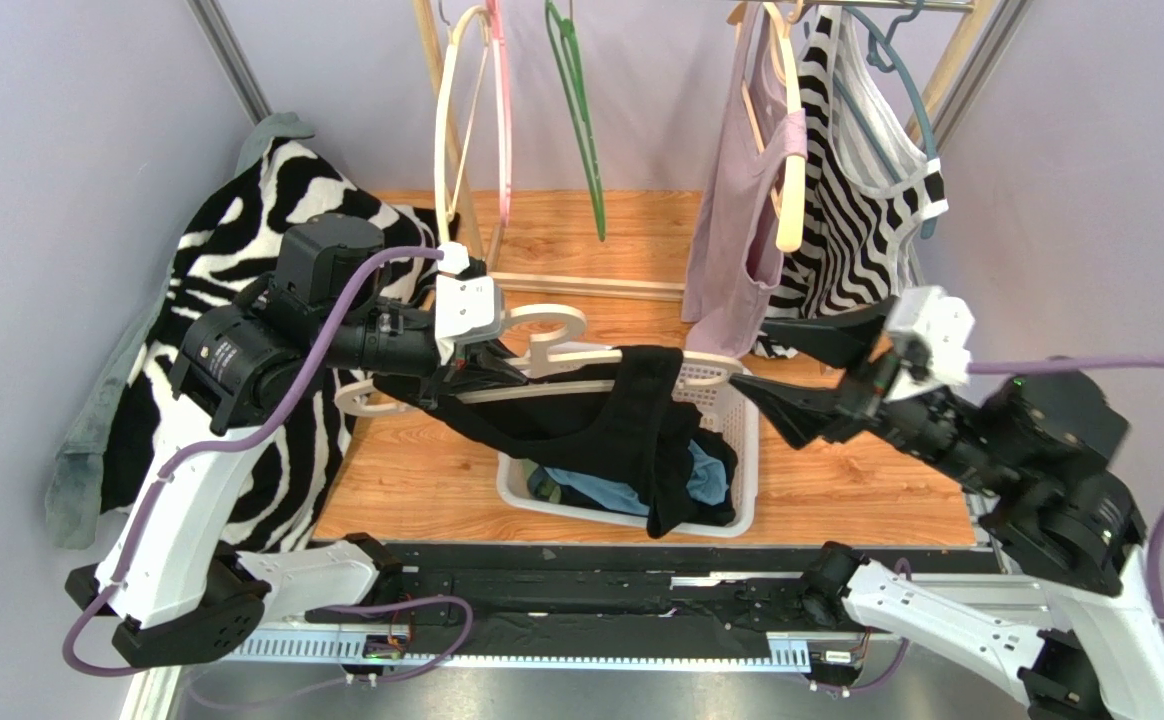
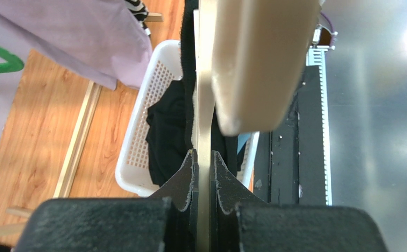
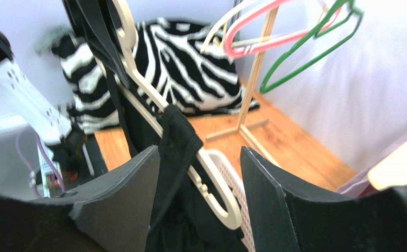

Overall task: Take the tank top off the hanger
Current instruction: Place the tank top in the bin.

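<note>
The black tank top [image 1: 618, 420] droops, soft and bunched, off one arm of the smooth cream hanger [image 2: 258, 63], directly above the perforated white plastic basket [image 2: 145, 110]. Its hem is lost among the clothes [image 1: 701, 477] inside. The left pincer [image 2: 203, 157], left of the basket, is pressed onto the hanger's thin flat edge. The right pincer [image 3: 199, 152], right of the basket, stands spread, gripping nothing.

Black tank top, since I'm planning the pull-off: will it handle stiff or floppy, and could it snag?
Probably floppy: the tank top sags in folds from the hanger into the basket. Likely light, being thin cloth. It may snag, bunched around the hanger's arm.
</note>
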